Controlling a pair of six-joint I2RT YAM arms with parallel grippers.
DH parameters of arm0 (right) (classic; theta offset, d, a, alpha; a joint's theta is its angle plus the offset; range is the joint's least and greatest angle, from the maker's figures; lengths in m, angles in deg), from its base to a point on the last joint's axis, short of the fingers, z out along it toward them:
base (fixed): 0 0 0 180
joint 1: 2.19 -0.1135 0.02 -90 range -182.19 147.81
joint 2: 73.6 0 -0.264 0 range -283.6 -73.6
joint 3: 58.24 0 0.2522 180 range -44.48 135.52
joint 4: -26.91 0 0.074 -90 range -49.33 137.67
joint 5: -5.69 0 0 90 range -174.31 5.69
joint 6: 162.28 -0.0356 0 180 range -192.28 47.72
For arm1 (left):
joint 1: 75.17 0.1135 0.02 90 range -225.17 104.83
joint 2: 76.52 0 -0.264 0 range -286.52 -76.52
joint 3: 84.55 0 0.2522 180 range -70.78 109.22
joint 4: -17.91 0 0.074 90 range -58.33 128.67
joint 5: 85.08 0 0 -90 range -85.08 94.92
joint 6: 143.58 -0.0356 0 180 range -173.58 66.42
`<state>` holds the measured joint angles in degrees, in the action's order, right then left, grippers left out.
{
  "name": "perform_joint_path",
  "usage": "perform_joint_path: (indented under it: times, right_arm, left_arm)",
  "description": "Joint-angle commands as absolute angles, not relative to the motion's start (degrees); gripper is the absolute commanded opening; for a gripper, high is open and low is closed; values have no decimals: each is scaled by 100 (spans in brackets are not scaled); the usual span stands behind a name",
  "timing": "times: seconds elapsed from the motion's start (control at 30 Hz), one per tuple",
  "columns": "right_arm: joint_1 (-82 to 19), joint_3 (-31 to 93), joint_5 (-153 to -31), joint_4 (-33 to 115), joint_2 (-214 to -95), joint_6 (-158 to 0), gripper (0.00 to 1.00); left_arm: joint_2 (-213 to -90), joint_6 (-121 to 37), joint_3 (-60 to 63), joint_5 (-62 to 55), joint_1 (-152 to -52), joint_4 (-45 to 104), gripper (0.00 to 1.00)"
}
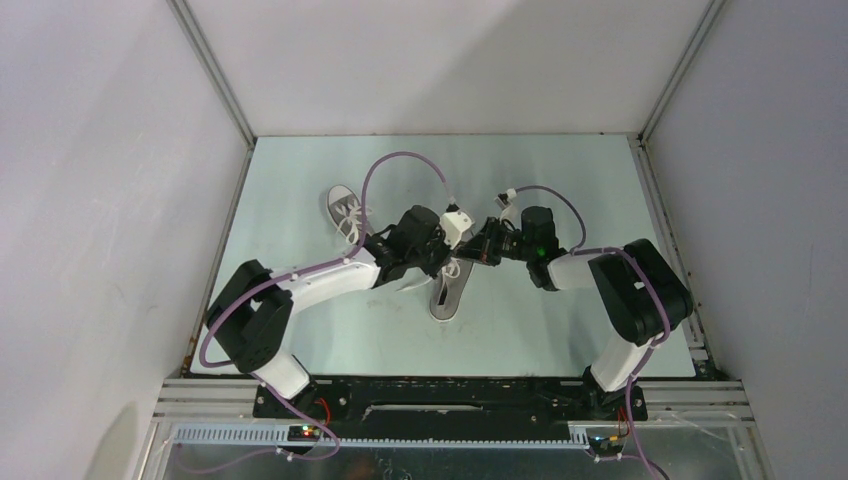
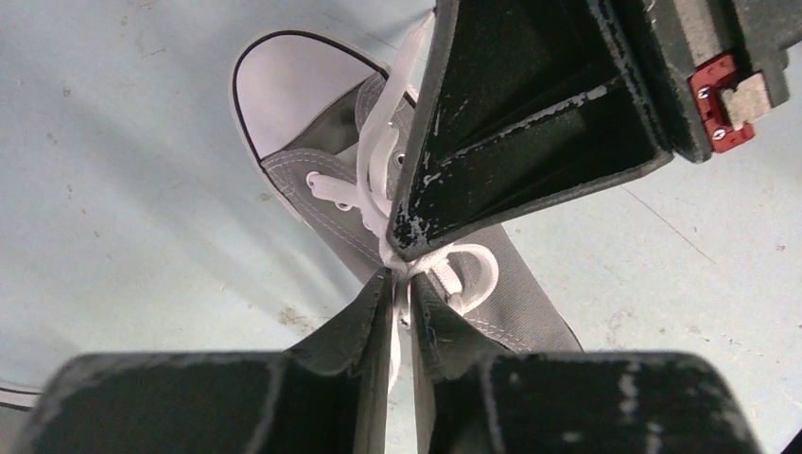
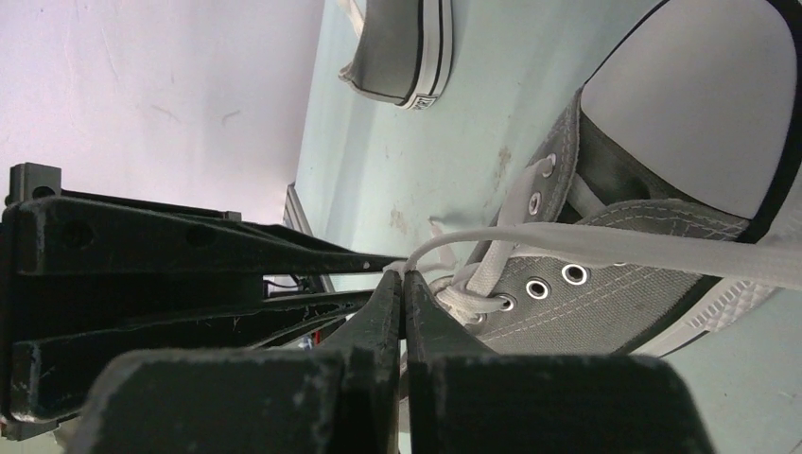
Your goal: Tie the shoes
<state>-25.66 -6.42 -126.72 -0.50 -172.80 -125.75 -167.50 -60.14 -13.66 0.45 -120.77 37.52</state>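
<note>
One grey sneaker (image 1: 445,298) with a white toe cap lies mid-table; it also shows in the left wrist view (image 2: 326,180) and the right wrist view (image 3: 605,284). The second sneaker (image 1: 343,205) lies at the far left, and its heel shows in the right wrist view (image 3: 407,47). My left gripper (image 1: 448,258) (image 2: 402,281) is slightly open around a strand of the white lace (image 2: 378,151) over the near shoe's eyelets. My right gripper (image 1: 470,250) (image 3: 402,277) is shut on another lace strand (image 3: 662,248), tip to tip with the left one. A small lace loop (image 2: 473,270) lies on the tongue.
The pale green table (image 1: 560,330) is boxed in by white walls on the left, back and right. Purple cables (image 1: 400,160) arc above both wrists. The arm bases stand at the near edge.
</note>
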Motion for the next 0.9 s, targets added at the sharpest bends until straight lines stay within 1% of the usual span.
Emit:
perform_joint_path:
  times: [0.0, 0.07, 0.23, 0.53, 0.63, 0.7, 0.87]
  right_arm:
    - [-2520, -678, -12694, -146, -17065, -12490, 0]
    - [-2522, -678, -12694, -143, -17067, -12484, 0]
    - [-2522, -694, -12711, -161, -17017, -12516, 0]
    - [-2521, -730, -12755, -130, -16914, -12545, 0]
    - [-2511, -724, -12754, -125, -16891, -12554, 0]
    - [-2508, -722, -12771, -156, -16909, -12581, 0]
    - [-2500, -721, -12803, -196, -16927, -12618, 0]
  left_arm:
    - [-16507, -6055, -1264, 262, -12102, 3716, 23]
    - [-16416, -6007, -1363, 274, -12105, 3655, 29]
    - [-16235, -5917, -1519, 325, -12096, 3567, 35]
    - [-16400, -5990, -1566, -57, -12007, 3260, 41]
    - [-16431, -6065, -1567, -174, -11967, 3251, 51]
    - [-16439, -6128, -1597, -274, -11949, 3200, 56]
    - [-16458, -6458, -1667, -455, -11894, 3196, 55]
